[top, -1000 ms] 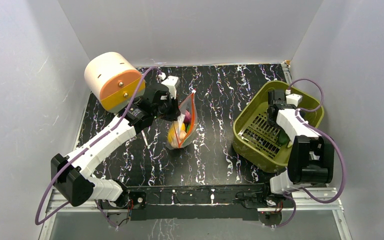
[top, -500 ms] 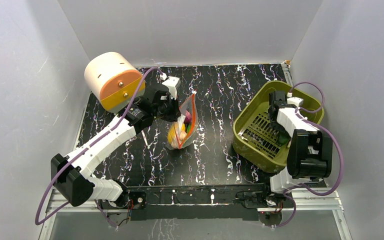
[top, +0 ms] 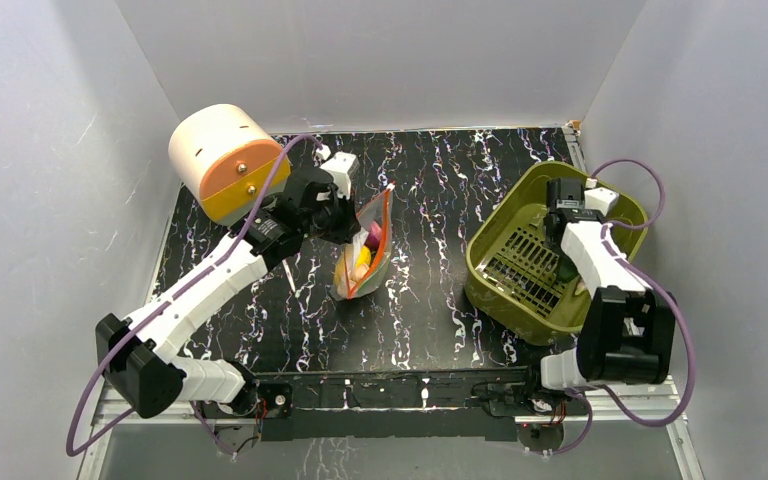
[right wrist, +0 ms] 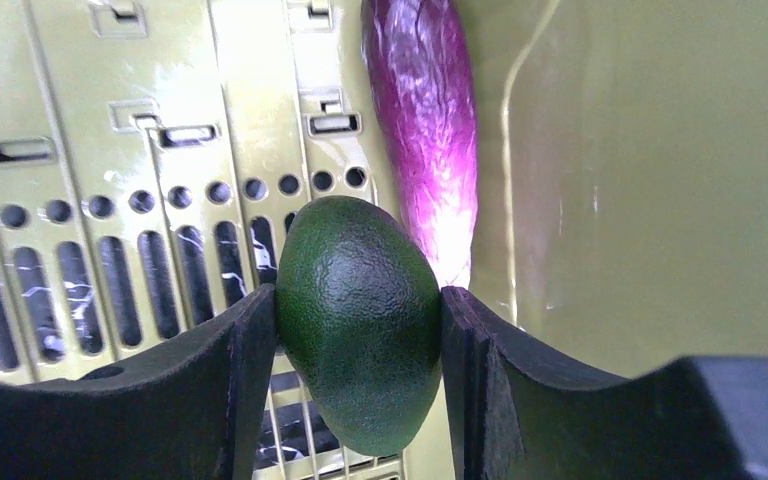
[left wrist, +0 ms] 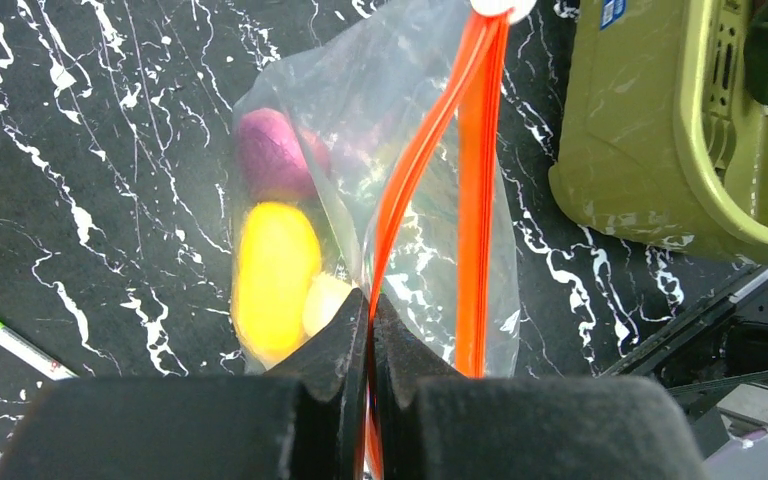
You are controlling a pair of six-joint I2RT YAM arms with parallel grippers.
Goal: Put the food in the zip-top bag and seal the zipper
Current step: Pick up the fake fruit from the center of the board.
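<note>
Narrowing from wide, my right gripper (right wrist: 360, 335) clamps the pebbled dark-green toy piece (right wrist: 358, 300) near the olive slotted basket (right wrist: 580, 200) wall; left gripper (left wrist: 370, 345) pinches the orange-red zipper strip (left wrist: 428, 150).

Bright, even light; glare on the eggplant (right wrist: 422, 130); foreground blurred.

I'm seeing the table (top: 430, 290) showing black with white marble veins. The bag (left wrist: 380, 90) is looking clear, its zipper (left wrist: 477, 150) glowing orange-red, yellow piece (left wrist: 275, 265) and pink-purple piece (left wrist: 268, 150) showing through. The basket (right wrist: 580, 200) is reading olive green, the green piece (right wrist: 360, 320) dark and pebbly, the eggplant (right wrist: 422, 130) shining glossy purple.
</note>
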